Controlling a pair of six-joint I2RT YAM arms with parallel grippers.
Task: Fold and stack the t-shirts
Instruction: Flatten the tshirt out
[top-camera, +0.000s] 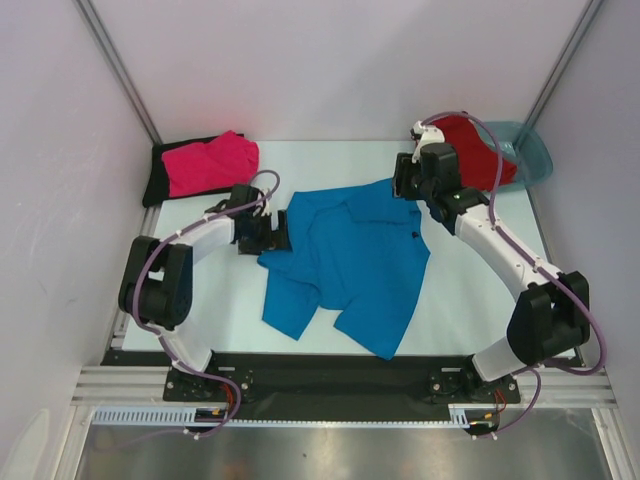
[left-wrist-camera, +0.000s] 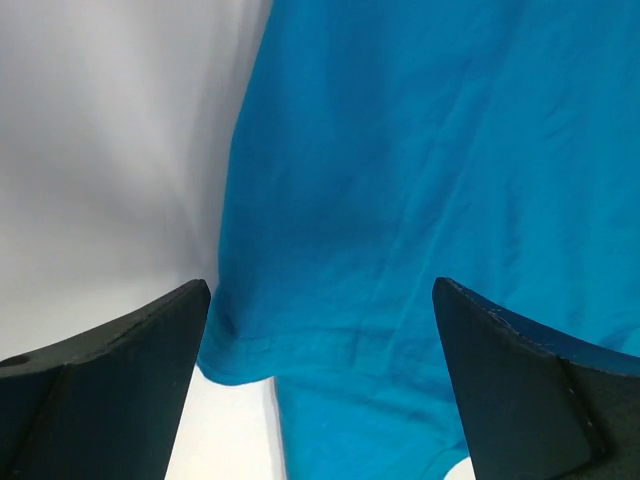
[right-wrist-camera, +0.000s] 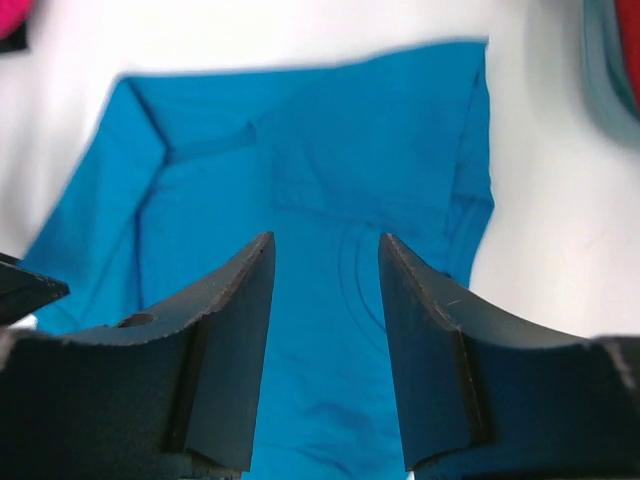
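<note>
Left pincer wide open, right pincer half open, both empty, so I worry my next grab bunches the rumpled blue shirt and skews the fold.

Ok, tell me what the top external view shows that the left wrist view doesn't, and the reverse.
Only the top external view: the left arm and right arm, the pink t-shirt lying on the black t-shirt at far left, the red t-shirt in the teal tub, and the blue t-shirt in full outline.
Only the left wrist view: the stitched hem close up, between wide-apart fingers.
Both: the blue t-shirt, the white table, the open left gripper.
</note>
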